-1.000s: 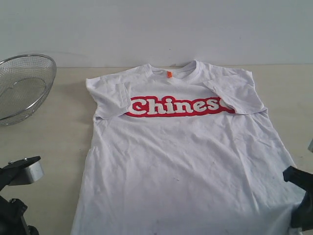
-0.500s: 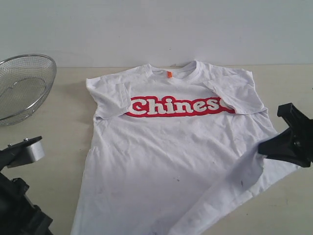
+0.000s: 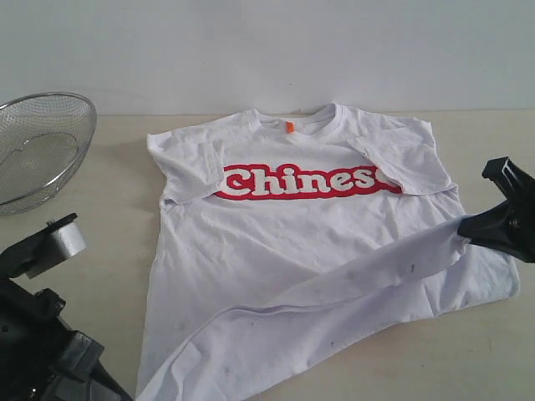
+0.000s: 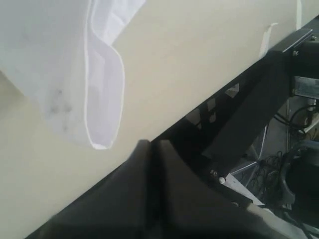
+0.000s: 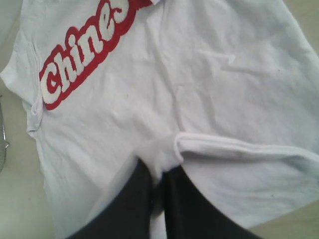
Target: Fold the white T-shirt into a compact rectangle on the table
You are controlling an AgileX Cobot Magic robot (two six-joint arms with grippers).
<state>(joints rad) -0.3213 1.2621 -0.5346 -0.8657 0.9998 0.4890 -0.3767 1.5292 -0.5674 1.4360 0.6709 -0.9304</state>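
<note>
The white T-shirt (image 3: 309, 225) lies chest up on the table (image 3: 100, 217), with the red lettering (image 3: 301, 180) facing up. My right gripper (image 3: 464, 227) is shut on the shirt's bottom hem and holds it lifted above the right side. The cloth stretches from there in a diagonal band (image 3: 334, 288) down to the lower left corner. In the right wrist view the hem bunches between the black fingers (image 5: 158, 174). My left gripper (image 4: 151, 144) is shut and holds nothing. It sits at the table's near edge, just short of the shirt's hem corner (image 4: 102, 142).
A round wire-mesh basket (image 3: 38, 146) stands at the back left of the table. A pale wall runs behind the table's far edge. The left arm's black body (image 3: 42, 351) fills the near left corner. The table frame and cables (image 4: 279, 124) lie below the near edge.
My right gripper has risen with the bottom right hem and carried it back over the shirt, pulling the lower part into a diagonal fold. The left arm has shifted slightly upward in the view.
</note>
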